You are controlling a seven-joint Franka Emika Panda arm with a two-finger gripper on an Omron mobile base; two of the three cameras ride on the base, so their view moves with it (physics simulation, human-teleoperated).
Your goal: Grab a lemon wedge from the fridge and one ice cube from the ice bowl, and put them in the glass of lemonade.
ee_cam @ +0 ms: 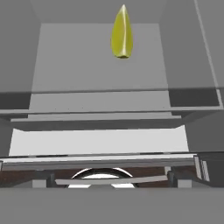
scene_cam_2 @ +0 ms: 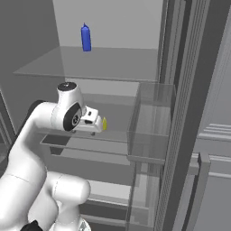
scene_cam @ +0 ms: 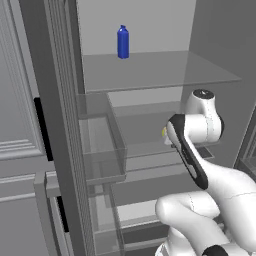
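Grey panelled cabinets flank the fridge [scene_cam: 60,125], whose door stands open so that its clear shelves and pale back wall are laid bare, and the arm has reached inside at the level of the middle shelf. On that shelf lies the lemon wedge [ee_cam: 122,33], a small bright yellow sliver resting on the clear shelf with bare shelf around it; in the right base view it peeps out just past the gripper [scene_cam_2: 95,122], and from the left it is a mere speck of yellow behind the wrist. The hand is held level and pointed into the fridge, presumably so the fingers can slide in over the shelf and straddle the wedge from the front. The fingertips are hard to make out in any view, so I would not swear to it by eye, but the jaws appear to stand spread wide with nothing between them, and the wedge lies ahead of them, near but not yet touched. One shelf up stands a blue bottle [scene_cam: 123,42], upright and alone near the back wall, well apart from the work. Clear door bins [scene_cam_2: 151,124] hang on the open door beside the hand, and they look empty. Fetching the wedge seems barely begun, with the grasp not yet made.
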